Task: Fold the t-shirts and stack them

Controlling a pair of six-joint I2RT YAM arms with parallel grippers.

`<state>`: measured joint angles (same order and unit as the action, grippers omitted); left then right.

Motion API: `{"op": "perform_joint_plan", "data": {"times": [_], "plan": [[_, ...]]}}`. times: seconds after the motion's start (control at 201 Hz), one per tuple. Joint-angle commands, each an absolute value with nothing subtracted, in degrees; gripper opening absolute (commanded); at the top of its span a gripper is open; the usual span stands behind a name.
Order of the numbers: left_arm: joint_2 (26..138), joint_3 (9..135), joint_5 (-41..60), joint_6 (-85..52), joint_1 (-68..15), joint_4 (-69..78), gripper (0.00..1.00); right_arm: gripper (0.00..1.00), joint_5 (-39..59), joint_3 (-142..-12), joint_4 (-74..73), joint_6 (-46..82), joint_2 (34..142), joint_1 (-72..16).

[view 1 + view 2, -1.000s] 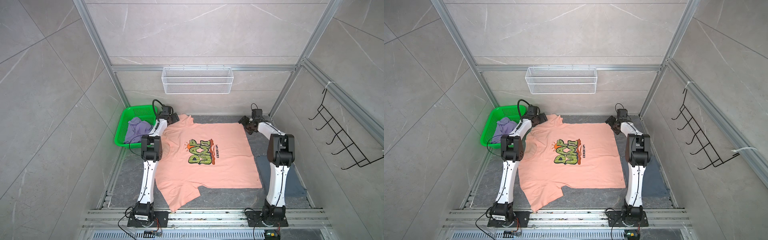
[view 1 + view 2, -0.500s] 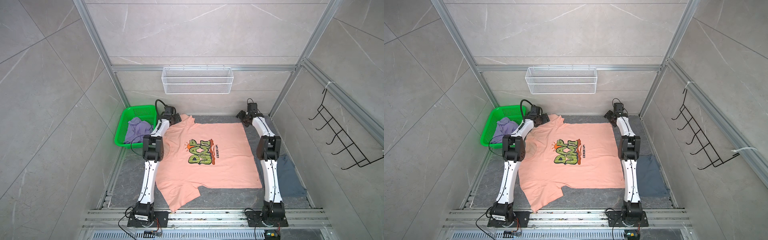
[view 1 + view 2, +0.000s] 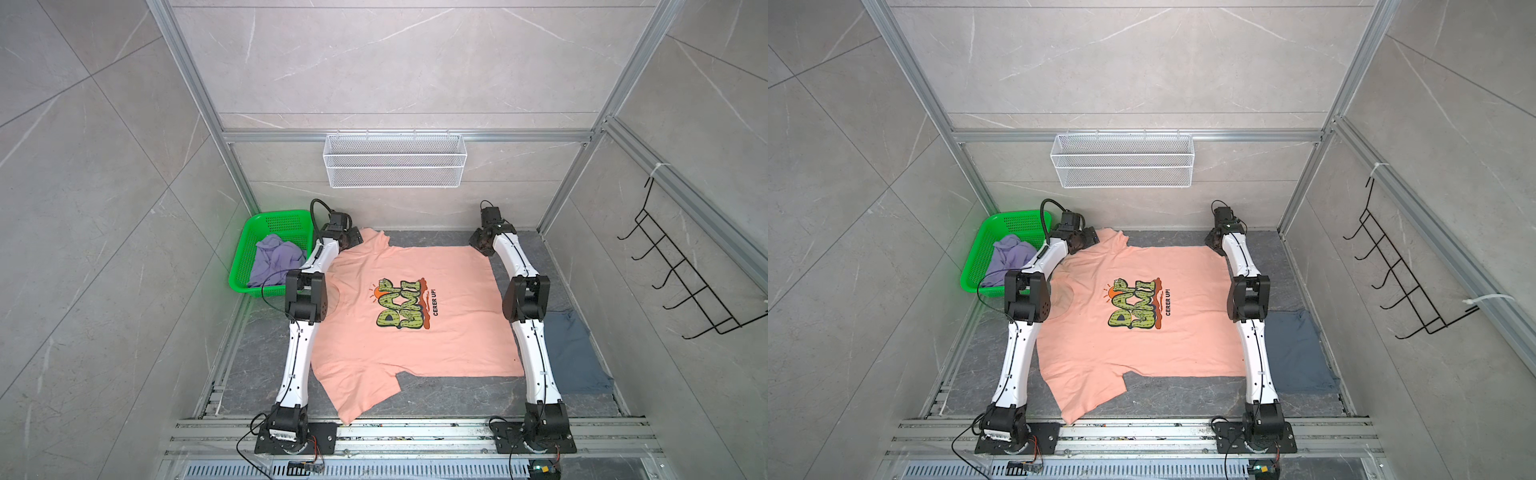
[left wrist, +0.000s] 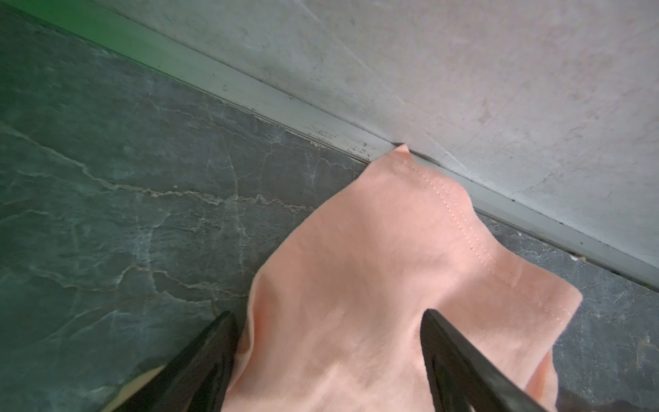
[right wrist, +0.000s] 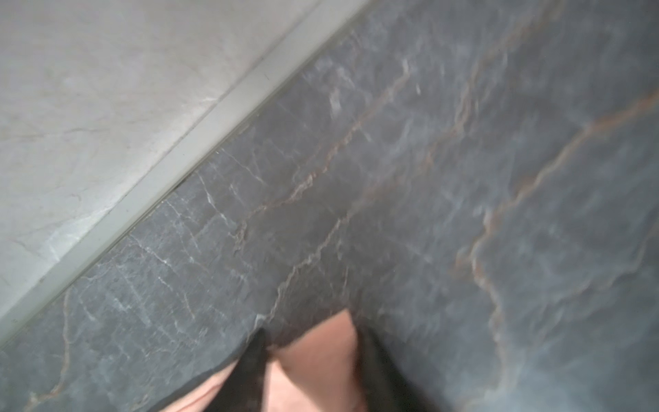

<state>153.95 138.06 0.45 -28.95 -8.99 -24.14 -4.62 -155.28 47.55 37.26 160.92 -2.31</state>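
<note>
In both top views a green perforated basket (image 3: 286, 223) is seen at the left edge of a dark veined stone surface (image 3: 432, 237), close to the back wall. A white wire mesh shelf (image 3: 395, 166) is mounted on the back wall at upper centre, and a black wire hook rack (image 3: 685, 274) is hung on the right wall.

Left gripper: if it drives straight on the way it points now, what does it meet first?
The left gripper is open, astride the peach t-shirt sleeve, so the cloth ahead comes first. Beyond it, likely the back wall, though depth is unclear.
</note>
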Motion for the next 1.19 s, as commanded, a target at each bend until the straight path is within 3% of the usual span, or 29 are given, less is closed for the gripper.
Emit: {"op": "perform_joint_plan", "data": {"times": [0.0, 0.085, 0.184, 0.328, 0.587, 1.03, 1.189], "plan": [[152.2, 136.1, 1.1, -29.5, -8.7, -28.7, 0.84, 0.23, -6.3, -155.7, 56.0, 37.1, 163.8, -2.5], [152.2, 136.3, 1.3, -29.5, -8.4, -28.0, 0.84, 0.11, -7.0, -155.6, 56.1, 36.9, 163.3, -2.6], [152.2, 136.8, 1.6, -28.8, -8.2, -26.3, 0.84, 0.06, -6.9, -155.6, 55.9, 35.9, 162.4, -2.5], [152.1, 138.6, -0.4, -26.9, -7.8, -24.2, 0.9, 0.02, -6.3, -154.7, 56.0, 34.9, 161.2, -2.5], [154.1, 140.7, -6.0, -25.4, -7.4, -26.6, 0.91, 0.0, -4.2, -153.8, 56.3, 34.4, 159.7, -2.5], [157.0, 143.4, -0.9, -26.6, -10.6, -32.4, 0.8, 0.0, -2.5, -153.1, 57.1, 34.4, 157.8, -2.5], [155.9, 140.9, -0.9, -27.9, -10.7, -32.3, 0.62, 0.0, -1.7, -153.1, 56.9, 34.2, 157.2, -2.6]]}}
